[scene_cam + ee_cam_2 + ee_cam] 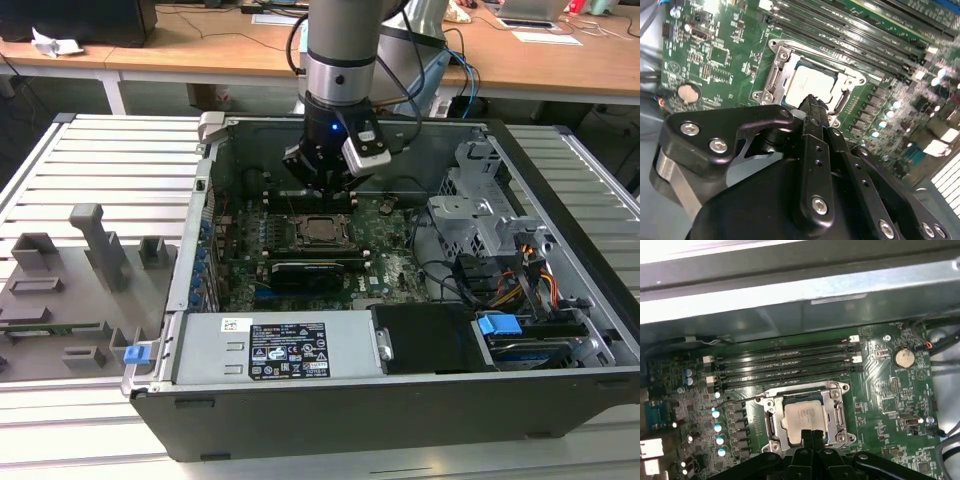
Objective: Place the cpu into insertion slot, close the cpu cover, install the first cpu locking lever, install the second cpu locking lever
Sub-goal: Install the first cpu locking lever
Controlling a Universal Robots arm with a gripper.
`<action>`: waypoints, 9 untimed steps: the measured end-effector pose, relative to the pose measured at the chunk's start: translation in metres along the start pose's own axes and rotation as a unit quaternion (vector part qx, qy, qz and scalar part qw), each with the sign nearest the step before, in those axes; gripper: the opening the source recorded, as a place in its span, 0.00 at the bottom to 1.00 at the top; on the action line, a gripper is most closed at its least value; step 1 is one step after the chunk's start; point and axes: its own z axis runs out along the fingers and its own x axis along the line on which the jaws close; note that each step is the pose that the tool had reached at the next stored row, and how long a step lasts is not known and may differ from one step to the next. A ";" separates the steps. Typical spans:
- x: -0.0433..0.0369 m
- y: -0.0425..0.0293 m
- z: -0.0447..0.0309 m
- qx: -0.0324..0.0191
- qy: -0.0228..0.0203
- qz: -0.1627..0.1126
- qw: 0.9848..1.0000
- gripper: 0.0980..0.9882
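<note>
Pincer (811, 438): fingers are pressing together with nothing between them; the tips are hanging at the edge of the cpu cover (771, 415), and I cannot tell whether they touch it.
Cpu (807, 418): lying flat in the insertion slot (800, 398), its silvery top showing through the cover's window.
Cpu cover: lying down flat around the chip.
Computer case (300, 420): sitting open on the slatted tabletop (100, 160).

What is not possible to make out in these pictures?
1. First wrist view: the gripper hides the near edge of the cpu cover.
2. Second wrist view: the gripper's own body hides whether it touches the cpu.
3. Exterior view: the arm covers the far part of the circuit board.
</note>
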 end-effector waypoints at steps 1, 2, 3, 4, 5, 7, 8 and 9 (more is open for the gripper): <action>0.0000 0.0000 0.0000 0.000 0.000 -0.006 1.000 0.01; 0.0004 0.0000 0.0000 0.000 0.000 -0.013 1.000 0.01; 0.0013 -0.0002 0.0000 0.000 0.000 -0.016 1.000 0.01; 0.0030 -0.0004 0.0001 0.000 0.000 -0.017 1.000 0.01; 0.0050 -0.0006 0.0000 0.000 0.000 -0.017 1.000 0.01; 0.0108 -0.0013 -0.0001 0.000 0.000 -0.020 1.000 0.01; 0.0109 -0.0013 0.0000 0.000 0.000 -0.034 0.999 0.01; 0.0115 -0.0014 -0.0001 0.000 0.000 -0.045 0.999 0.01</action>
